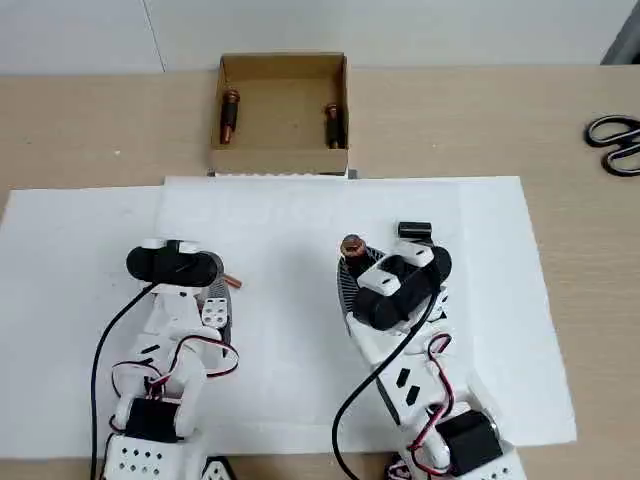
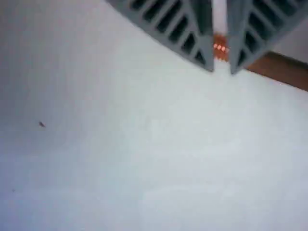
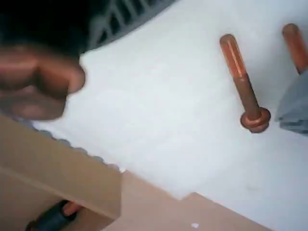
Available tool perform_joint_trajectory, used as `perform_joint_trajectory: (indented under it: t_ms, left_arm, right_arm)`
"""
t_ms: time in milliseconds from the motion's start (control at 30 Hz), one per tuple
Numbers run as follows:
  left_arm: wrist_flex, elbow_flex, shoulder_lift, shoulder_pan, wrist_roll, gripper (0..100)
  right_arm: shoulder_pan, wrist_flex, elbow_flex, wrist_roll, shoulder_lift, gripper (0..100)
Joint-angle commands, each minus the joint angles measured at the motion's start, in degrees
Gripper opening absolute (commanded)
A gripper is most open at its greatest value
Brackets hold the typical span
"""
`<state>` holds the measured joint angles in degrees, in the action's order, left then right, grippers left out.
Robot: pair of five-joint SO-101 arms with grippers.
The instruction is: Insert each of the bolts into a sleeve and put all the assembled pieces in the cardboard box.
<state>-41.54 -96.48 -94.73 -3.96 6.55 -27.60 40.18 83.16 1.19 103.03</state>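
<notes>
While left claw [image 2: 221, 66] is empty above bolt 1 [image 2: 220, 48], axis crosswise | right claw [image 1: 350, 256] pinches bolt 2 [image 1: 351, 243], head up

Two sleeved bolts [image 1: 230, 117] in cardboard box [image 1: 280, 160]

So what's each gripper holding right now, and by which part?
The left gripper is empty, above a bolt. The right gripper holds a second bolt, head up; where exactly it grips cannot be told.
</notes>
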Motion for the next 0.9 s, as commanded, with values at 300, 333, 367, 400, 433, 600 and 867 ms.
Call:
perform_joint_trajectory:
  t_ms: [300,333,367,400,433,600,867]
  left_arm:
    - [1.4,0.2,-0.4,0.2,-0.4,1]
    - [1.4,0.1,-0.4,0.2,-0.4,1]
    - [1.4,0.1,-0.4,0.2,-0.4,1]
    - [1.4,0.1,-0.4,0.2,-0.4,1]
    - [1.4,0.1,-0.4,0.2,-0.4,1]
    - [1.4,0.1,-0.4,0.2,-0.4,1]
    - [1.4,0.1,-0.4,0.2,-0.4,1]
  right_arm:
    - [0.3,-3.0,-4.7,-1.1,-0.1,0.3]
    - [0.3,-3.3,-4.8,-1.1,-0.6,0.3]
    - [0.3,-3.4,-5.5,-1.1,-1.5,0.3]
    - [0.3,-3.4,-6.3,-1.1,-2.9,0.3]
    - [0.3,-3.6,-7.5,-1.1,-4.7,0.3]
    - [0.5,-9.0,-17.1,-3.9,-20.5,0.3]
    - [0.5,-17.7,-32.4,-4.0,-47.3,0.3]
